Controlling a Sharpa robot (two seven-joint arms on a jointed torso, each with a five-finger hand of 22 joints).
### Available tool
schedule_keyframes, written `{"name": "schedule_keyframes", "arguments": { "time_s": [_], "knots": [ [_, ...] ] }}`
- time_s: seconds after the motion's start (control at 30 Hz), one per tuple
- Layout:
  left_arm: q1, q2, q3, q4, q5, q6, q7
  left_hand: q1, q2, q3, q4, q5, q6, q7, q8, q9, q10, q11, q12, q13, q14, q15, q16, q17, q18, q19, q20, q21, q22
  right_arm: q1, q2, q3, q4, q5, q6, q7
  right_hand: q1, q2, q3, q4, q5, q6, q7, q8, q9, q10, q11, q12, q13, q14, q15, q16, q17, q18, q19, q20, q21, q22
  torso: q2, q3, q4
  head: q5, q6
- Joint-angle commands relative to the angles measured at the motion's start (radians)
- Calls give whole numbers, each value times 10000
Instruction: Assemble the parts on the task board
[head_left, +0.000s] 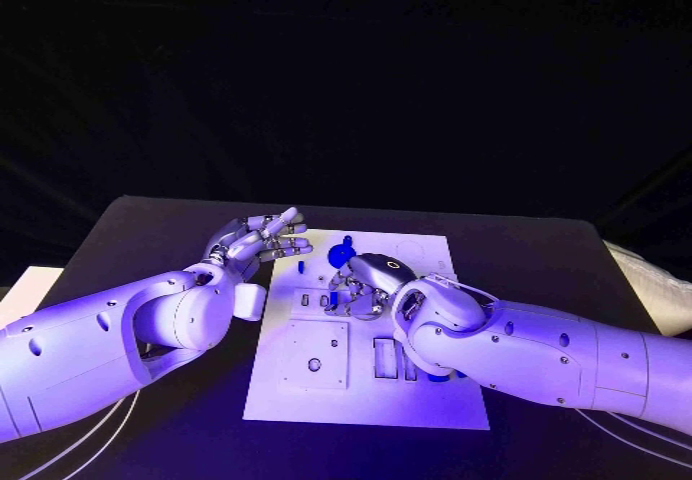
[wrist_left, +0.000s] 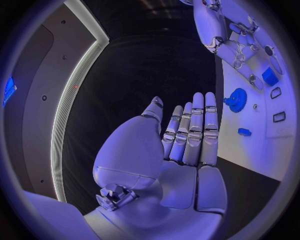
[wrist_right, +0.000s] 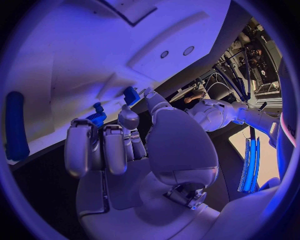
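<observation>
Your left hand (head_left: 263, 240) was released: in the left wrist view (wrist_left: 187, 132) its fingers stood straight and side by side with the thumb apart, and nothing lay in the palm. It hung high at the far left corner of the flat white plastic task board (head_left: 361, 395), not touching it.

Your right hand (head_left: 369, 282) was down over the middle of the board, with its fingers (wrist_right: 103, 147) curled in towards the plate. I cannot tell whether it was grasping anything; a small blue toothed part (wrist_right: 97, 117) sat right at its fingertips in the right wrist view, but whether they touched it is unclear.

A round blue gear-shaped part (head_left: 342, 251) stood on the board just beyond the right hand, between your two hands; the left wrist view showed it as a toothed disc (wrist_left: 236, 99) off the left hand's fingertips. A small blue block (wrist_left: 244, 132) lay on the board nearer the left fingers, and a larger blue block (wrist_left: 269, 76) lay farther out by the right hand (wrist_left: 219, 25). A small blue piece (head_left: 438, 375) peeked out under your right forearm.
</observation>
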Motion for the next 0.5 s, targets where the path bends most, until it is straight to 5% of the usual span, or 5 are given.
{"name": "schedule_keyframes", "arguments": {
  "time_s": [0.03,0.23,0.27,0.37,0.5],
  "knots": [
    [4,13,6,-23,-405,220,-181,-10,73,15,-86,53,28,-68,26,1,105,-113,34,17,500,-144,299,219,52,398,-129,212,94,-9,-195,72,303,26,-1095,610,2,-37,-81,15,52,-69,29,-57,-16,-71,18,-59,-9,631,68,-24,642,-68,-14,56,-40,-7,-14,12,-23,9,18],
    [17,-31,7,-103,-1767,471,-1374,-75,98,66,-136,62,386,-519,163,31,1338,-695,561,329,2890,-862,2381,1576,55,2220,-842,1523,765,191,-950,273,1041,1056,-1160,2119,148,75,-133,48,79,-98,38,-59,-17,-89,23,-53,-18,617,74,-65,587,-63,-26,66,-57,-31,-84,85,-80,52,78],
    [32,-47,8,-110,-2113,564,-1709,-98,80,80,-117,67,500,-657,202,55,1761,-849,795,483,3292,-1006,3659,2670,48,2583,-1015,1918,991,288,-1127,295,1153,1503,-1070,2430,210,124,-134,48,83,-112,43,-64,-19,-114,27,-76,-39,604,77,-99,535,-54,-47,69,-81,-74,-105,100,-94,70,73],
    [125,-78,9,-132,-3244,941,-2916,-233,-53,21,-34,81,820,-939,372,153,2579,-1182,1691,1134,3698,-1316,9017,7999,4,3149,-1335,2989,1681,689,-1692,334,1354,3181,-596,3143,479,323,-79,0,118,-118,55,-57,-15,-183,32,-121,-82,556,81,-225,356,-19,-133,76,-183,-255,-186,149,-141,144,75],
    [400,-10,10,-258,-4995,1739,-4841,-536,-182,-151,212,52,1135,-1228,797,404,2714,-1495,3931,2975,3696,-1488,11939,11136,-438,3428,-1543,6331,5229,1208,-2424,353,1434,4856,-144,3508,667,490,-36,-36,142,-132,72,-57,-16,-295,42,-257,-208,525,89,-317,239,3,-188,82,-256,-374,-316,195,-199,231,23]
  ]
}}
